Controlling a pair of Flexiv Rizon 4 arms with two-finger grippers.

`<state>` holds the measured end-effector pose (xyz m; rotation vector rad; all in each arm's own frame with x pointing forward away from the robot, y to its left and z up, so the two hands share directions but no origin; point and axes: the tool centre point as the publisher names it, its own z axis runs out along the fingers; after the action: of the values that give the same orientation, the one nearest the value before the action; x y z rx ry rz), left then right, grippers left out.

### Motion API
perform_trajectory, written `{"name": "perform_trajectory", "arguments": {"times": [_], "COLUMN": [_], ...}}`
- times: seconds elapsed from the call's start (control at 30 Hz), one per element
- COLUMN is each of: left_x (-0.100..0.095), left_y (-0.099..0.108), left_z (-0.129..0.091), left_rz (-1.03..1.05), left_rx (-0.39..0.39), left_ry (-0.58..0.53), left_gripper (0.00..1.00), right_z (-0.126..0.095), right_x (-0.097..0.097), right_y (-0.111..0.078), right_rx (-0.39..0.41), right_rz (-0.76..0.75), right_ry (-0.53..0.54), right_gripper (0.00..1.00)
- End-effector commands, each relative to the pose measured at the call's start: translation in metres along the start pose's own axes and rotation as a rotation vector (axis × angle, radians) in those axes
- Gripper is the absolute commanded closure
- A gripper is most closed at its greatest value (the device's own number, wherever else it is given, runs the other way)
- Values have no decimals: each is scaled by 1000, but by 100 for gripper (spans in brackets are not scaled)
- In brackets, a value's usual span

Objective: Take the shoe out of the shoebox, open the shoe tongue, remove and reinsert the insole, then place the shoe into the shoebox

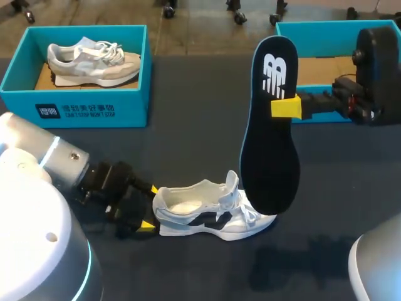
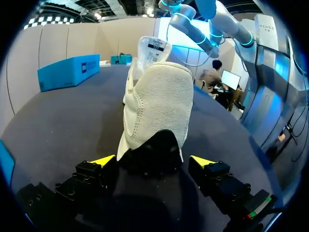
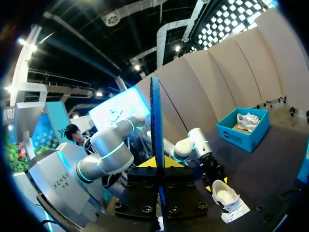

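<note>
A white shoe [image 1: 207,213] with dark side marks lies on the dark table, tongue up and toe to the right. My left gripper [image 1: 150,207] stands open around its heel. In the left wrist view the suede heel [image 2: 154,111] sits between the yellow fingertips [image 2: 104,160], with a gap on each side. My right gripper [image 1: 285,108] is shut on the black insole [image 1: 269,138], which hangs upright above the shoe's toe. In the right wrist view the insole [image 3: 155,130] rises edge-on from my right gripper [image 3: 158,164], with the shoe [image 3: 226,195] far below.
A blue shoebox [image 1: 94,110] at the back left holds a second pale shoe [image 1: 94,63]. Another blue shoebox [image 1: 313,31] stands at the back right, partly behind my right arm. Bare dark table lies in front of the shoe.
</note>
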<state>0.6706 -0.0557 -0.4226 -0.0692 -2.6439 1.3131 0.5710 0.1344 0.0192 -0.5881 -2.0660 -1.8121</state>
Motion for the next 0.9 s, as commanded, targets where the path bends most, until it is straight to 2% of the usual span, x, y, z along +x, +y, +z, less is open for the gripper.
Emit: {"name": "perform_trajectory", "arguments": {"times": [0.03, 0.47, 0.57, 0.63, 0.9], "left_x": [8, 8, 2, -1, -1], "left_y": [-10, -10, -17, -23, -23], "left_z": [-11, -11, -15, -20, -20], "left_rz": [-64, -64, -115, -180, -180], "left_rx": [-555, -555, -615, -717, -717], "left_ry": [-144, -144, -137, -145, -145], "left_gripper": [0, 0, 0, 0, 0], "right_z": [4, 4, 4, 4, 4], "right_x": [-3, -3, -3, -3, -3], "right_y": [2, 2, 2, 2, 2], "right_rx": [5, 5, 5, 5, 5], "right_rz": [2, 2, 2, 2, 2], "right_ry": [2, 2, 2, 2, 2], "right_gripper": [100, 100, 100, 100, 100]}}
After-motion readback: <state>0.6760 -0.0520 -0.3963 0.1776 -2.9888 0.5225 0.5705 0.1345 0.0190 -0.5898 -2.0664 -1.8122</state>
